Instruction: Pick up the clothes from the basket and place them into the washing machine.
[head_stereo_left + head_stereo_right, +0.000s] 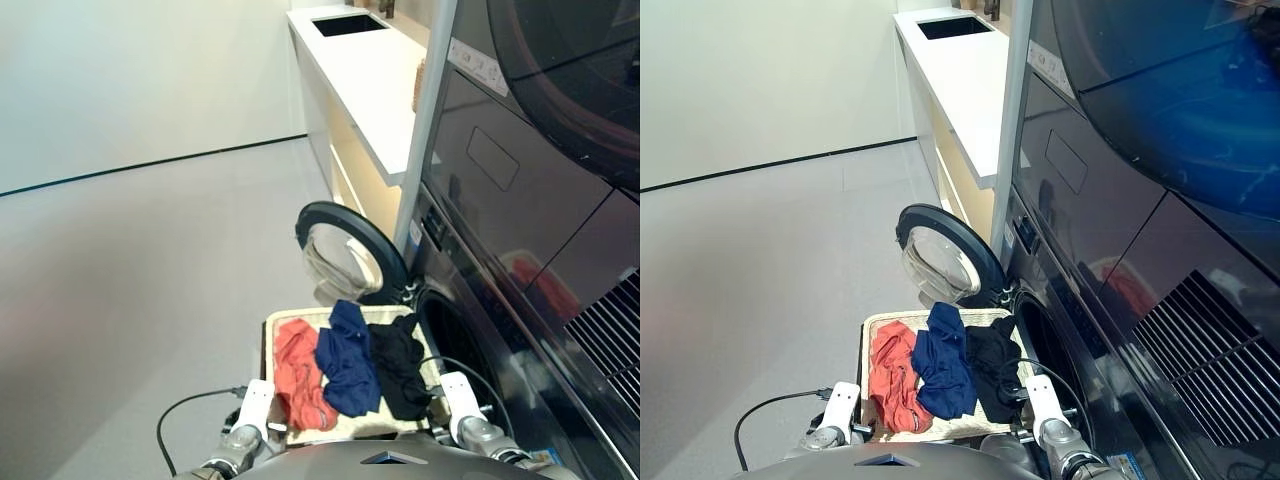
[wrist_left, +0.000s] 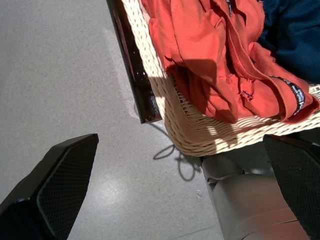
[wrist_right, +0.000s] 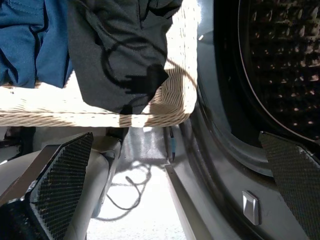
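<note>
Head view: three clothes [image 1: 347, 360] in basket [image 1: 275, 325], tools apart.

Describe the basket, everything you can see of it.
The basket is a shallow, rectangular tray of cream woven wicker with a low rim and rounded corners. It sits low in front of the washing machine's open drum mouth, just below the swung-open door. Three garments lie side by side in it: the orange-red, the navy blue and the black. Neither gripper touches it.
</note>
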Robot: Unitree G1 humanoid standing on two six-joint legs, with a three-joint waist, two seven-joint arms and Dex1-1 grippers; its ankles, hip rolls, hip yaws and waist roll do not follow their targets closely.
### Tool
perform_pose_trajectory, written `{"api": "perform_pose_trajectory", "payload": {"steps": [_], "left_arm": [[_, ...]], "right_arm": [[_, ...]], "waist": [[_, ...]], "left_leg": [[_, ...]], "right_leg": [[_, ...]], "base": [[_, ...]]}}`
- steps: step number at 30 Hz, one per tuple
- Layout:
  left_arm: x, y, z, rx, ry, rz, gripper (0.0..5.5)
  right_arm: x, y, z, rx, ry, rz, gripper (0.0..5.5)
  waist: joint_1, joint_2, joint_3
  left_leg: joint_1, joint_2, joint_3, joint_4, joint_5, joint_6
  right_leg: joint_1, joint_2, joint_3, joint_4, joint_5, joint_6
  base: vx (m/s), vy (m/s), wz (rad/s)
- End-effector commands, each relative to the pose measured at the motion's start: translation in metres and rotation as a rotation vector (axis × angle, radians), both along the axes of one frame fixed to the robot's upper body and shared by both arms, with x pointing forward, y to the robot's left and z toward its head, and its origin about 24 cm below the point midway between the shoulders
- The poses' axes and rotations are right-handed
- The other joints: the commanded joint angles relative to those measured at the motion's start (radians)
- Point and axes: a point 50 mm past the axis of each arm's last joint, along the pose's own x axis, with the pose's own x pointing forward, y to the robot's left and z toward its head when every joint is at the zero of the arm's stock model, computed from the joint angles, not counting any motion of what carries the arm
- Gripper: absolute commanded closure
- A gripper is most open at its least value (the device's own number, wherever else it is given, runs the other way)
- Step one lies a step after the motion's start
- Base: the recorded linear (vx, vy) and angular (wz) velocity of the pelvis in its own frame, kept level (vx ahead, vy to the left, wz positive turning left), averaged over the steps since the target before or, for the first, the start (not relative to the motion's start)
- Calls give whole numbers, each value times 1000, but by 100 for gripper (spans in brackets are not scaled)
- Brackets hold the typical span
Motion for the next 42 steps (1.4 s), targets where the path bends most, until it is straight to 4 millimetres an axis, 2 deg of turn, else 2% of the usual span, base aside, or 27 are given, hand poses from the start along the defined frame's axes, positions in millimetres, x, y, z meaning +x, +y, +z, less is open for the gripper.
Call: {"api": "perform_pose_trajectory", "payload": {"steps": [1,10,15,19,22,26,28,32,37,42], "left_arm": [[18,6,5,21,-56,9,0],[13,2,3,15,-15,-30,0],[20,0,4,28,-26,-95,0],[34,0,8,44,-42,-149,0],[51,-3,14,73,-88,-268,0],[71,-3,23,100,-147,-333,0],[82,-5,29,112,-192,-374,0],[106,-13,41,130,-269,-440,0],[138,-19,60,174,-373,-468,0],[162,-22,77,216,-444,-465,0]], "right_arm": [[5,15,-1,18,-19,68,0],[7,20,-1,32,-11,99,0],[8,21,-1,32,-8,119,0],[18,25,2,31,-23,171,0],[30,30,6,35,-56,215,0],[45,37,11,45,-92,280,0],[55,39,16,47,-121,296,0],[89,46,34,46,-232,367,0],[141,64,71,51,-428,426,0],[178,86,107,69,-593,474,0]], "waist": [[-5,-81,7],[-8,-78,-3],[-14,-77,-9],[-19,-75,-10],[-25,-73,-3],[-26,-69,20],[-26,-66,37],[-25,-59,100],[-23,-52,176],[-21,-56,233]], "left_leg": [[17,-70,53,45,-58,-8],[28,-69,56,43,-62,-8],[38,-68,61,33,-61,-9],[42,-66,66,32,-62,-9],[39,-66,70,34,-64,-9],[15,-66,70,40,-59,-10],[-11,-65,69,43,-54,-12],[-105,-66,65,80,-46,-15],[-236,-67,63,114,-29,-19],[-349,-72,64,152,-19,-20]], "right_leg": [[132,-16,-17,-186,5,86],[145,-16,-17,-189,1,85],[151,-16,-16,-195,1,87],[150,-15,-10,-192,0,87],[143,-15,-3,-187,1,87],[112,-16,2,-178,7,87],[86,-19,1,-174,12,88],[0,-27,4,-152,27,86],[-137,-31,10,-113,44,84],[-252,-26,13,-64,50,82]], "base": [[0,0,0],[0,0,0],[0,0,0],[0,0,0],[0,0,0],[0,0,0],[-73,12,-27],[-129,17,-19],[-135,15,-4],[-84,-8,-15]]}}
